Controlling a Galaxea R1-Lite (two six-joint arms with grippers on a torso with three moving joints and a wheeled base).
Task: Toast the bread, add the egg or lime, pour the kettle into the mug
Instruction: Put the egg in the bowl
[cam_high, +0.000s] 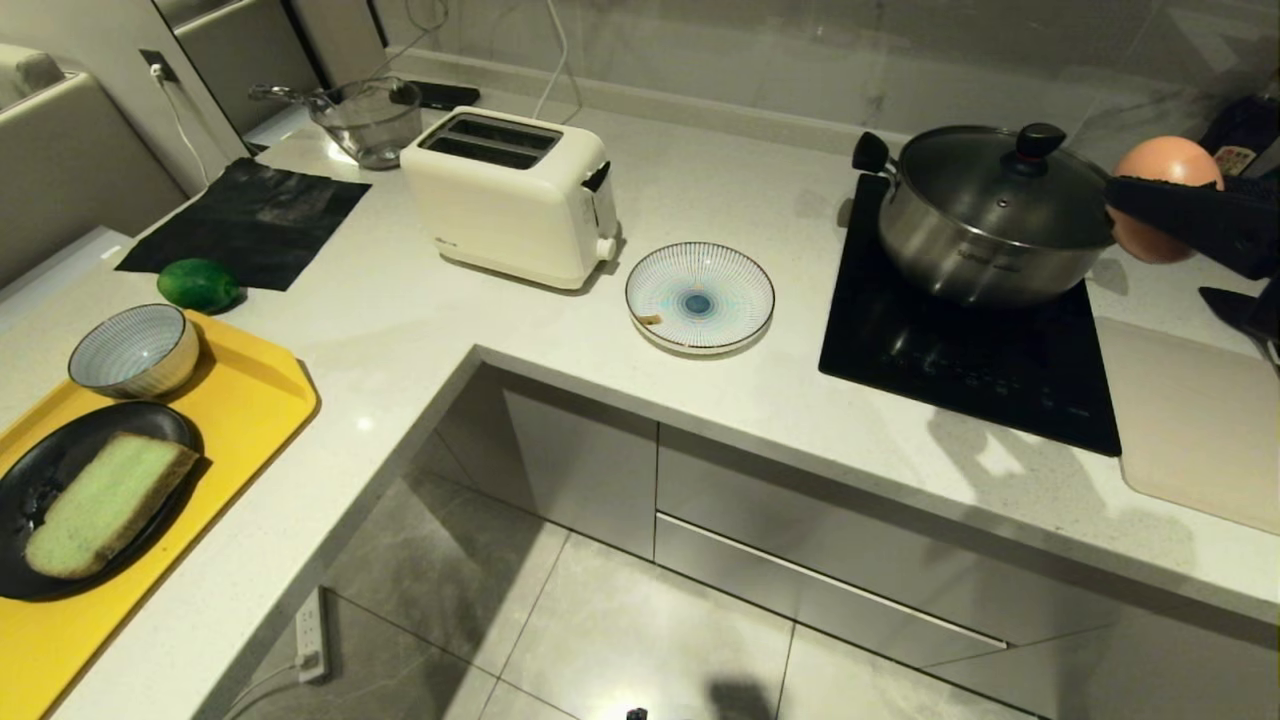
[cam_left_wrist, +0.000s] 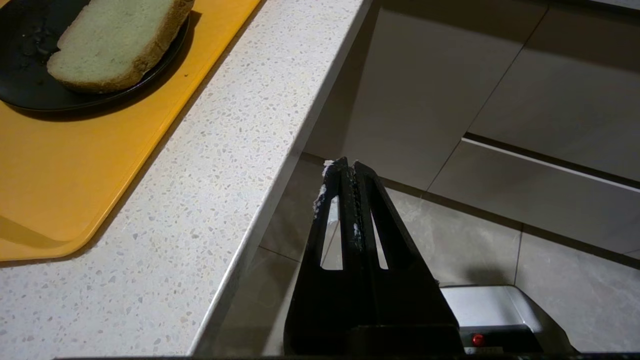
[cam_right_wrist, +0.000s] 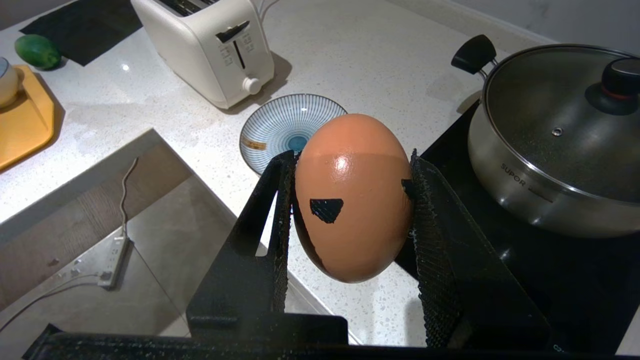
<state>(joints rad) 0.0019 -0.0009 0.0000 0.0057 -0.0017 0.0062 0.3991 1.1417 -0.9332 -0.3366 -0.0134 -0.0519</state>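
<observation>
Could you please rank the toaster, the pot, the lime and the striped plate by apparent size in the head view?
1. pot
2. toaster, close to the pot
3. striped plate
4. lime

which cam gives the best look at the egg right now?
Right wrist view: the egg fills the middle of the frame, clamped between the right pincer's fingers, its dark mark showing. The head view catches it only at the right edge, partly hidden behind a finger. The left wrist view shows none of it.
</observation>
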